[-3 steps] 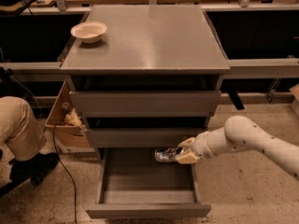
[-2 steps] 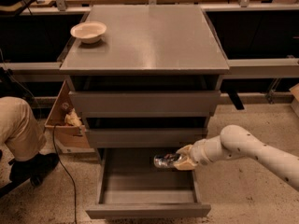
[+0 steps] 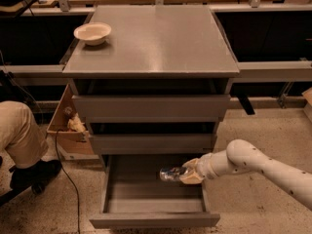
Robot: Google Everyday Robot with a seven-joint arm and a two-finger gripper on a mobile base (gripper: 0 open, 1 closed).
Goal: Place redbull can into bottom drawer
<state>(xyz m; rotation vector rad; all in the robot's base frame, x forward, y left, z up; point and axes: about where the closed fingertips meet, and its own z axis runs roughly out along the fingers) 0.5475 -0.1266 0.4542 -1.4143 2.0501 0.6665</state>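
Warm overhead light; sheen on the grey cabinet surface (image 3: 161,38), dark recesses; the gripper (image 3: 185,174) over the grey bottom drawer (image 3: 153,220) clasps a glinting silver redbull can (image 3: 169,174).

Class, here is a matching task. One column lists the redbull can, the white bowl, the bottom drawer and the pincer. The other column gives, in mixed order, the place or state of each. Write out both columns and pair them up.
Column 1
1. redbull can
2. white bowl
3. bottom drawer
4. pincer

Column 2
A. pulled out and open
B. reaching in from the right side of the picture, closed on its load above the open tray
C. resting on the cabinet top, near its far left corner
D. held sideways in the air, gripped at one end

Pairs: 1-D, 2-C, 3-A, 4-B
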